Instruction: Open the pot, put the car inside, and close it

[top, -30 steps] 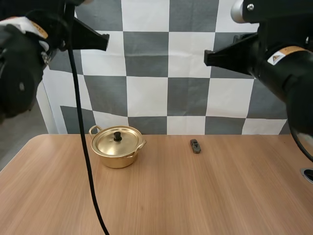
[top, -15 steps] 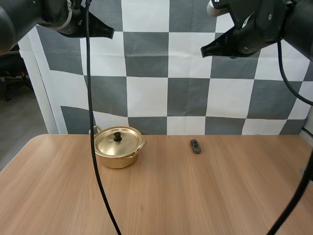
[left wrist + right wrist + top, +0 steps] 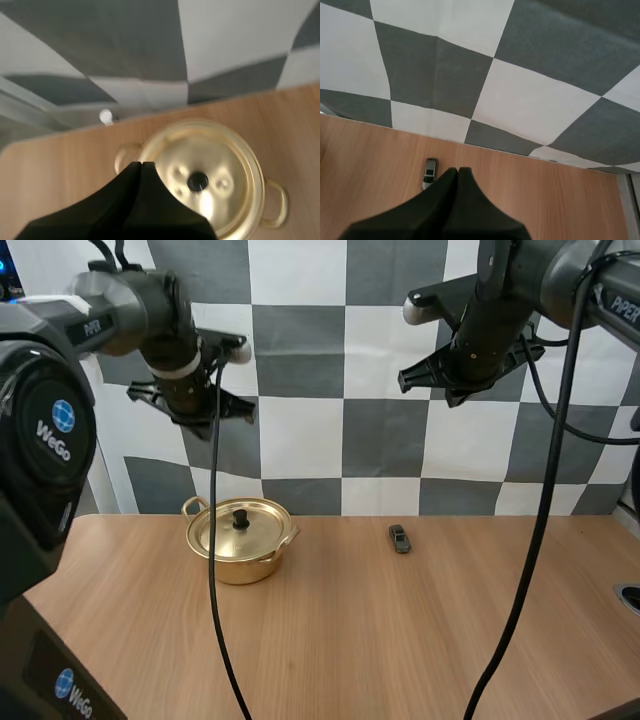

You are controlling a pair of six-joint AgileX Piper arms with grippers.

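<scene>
High above the table (image 3: 340,640), the left gripper (image 3: 141,165) and right gripper (image 3: 458,171) have their fingers (image 3: 115,202) pressed together, empty, one aimed at the lidded pot (image 3: 240,542), the other at the car (image 3: 400,538). The car lies well right of the pot, lengthwise near-to-far, front unclear; both arms (image 3: 480,340) are raised, angled down.

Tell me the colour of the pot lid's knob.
The knob is black, on a shiny gold lid; clearest in the left wrist view.

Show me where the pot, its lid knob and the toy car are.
pot (image 3: 238,570), high view, front of its wall.
lid knob (image 3: 241,519), high view, top of the black knob.
car (image 3: 400,538), high view, its roof.
</scene>
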